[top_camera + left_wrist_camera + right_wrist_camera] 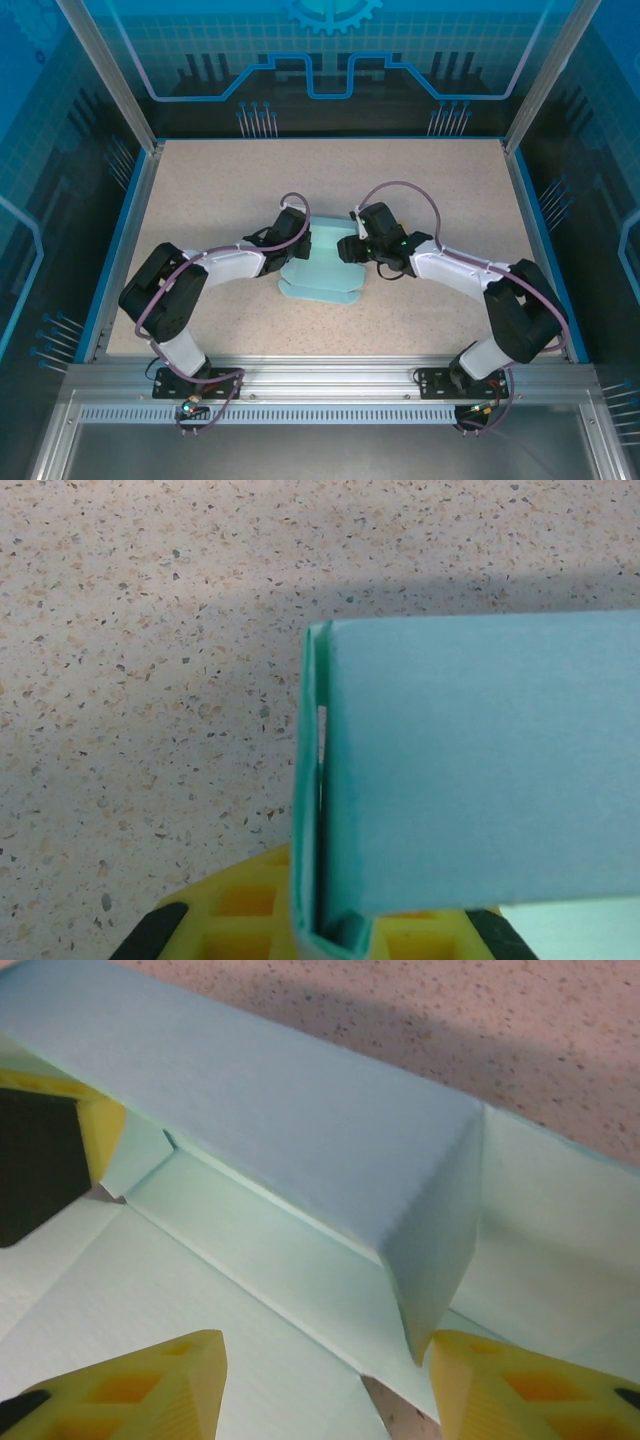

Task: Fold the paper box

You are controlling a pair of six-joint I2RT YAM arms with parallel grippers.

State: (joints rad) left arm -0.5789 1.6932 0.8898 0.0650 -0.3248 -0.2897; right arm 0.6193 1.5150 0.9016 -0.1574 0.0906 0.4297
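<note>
The paper box [322, 278] is pale light-blue card, partly folded, lying in the middle of the table between both arms. My left gripper [297, 243] is at its left side. In the left wrist view it [330, 935] is shut on a doubled-over side wall of the paper box [480, 770], which stands upright between the yellow fingers [240, 905]. My right gripper [357, 247] hovers over the box's right side. Seen from its wrist it [330, 1385] is open above the flat base, and a raised, folded-over wall [300, 1120] ends beside its right fingertip [500, 1380].
The speckled beige table [220, 190] is bordered by a blue rim and metal frame posts [105, 70] at the back corners. A metal rail [320, 380] carrying both arm bases runs along the near edge. The left gripper's yellow finger [95, 1115] appears beside the wall.
</note>
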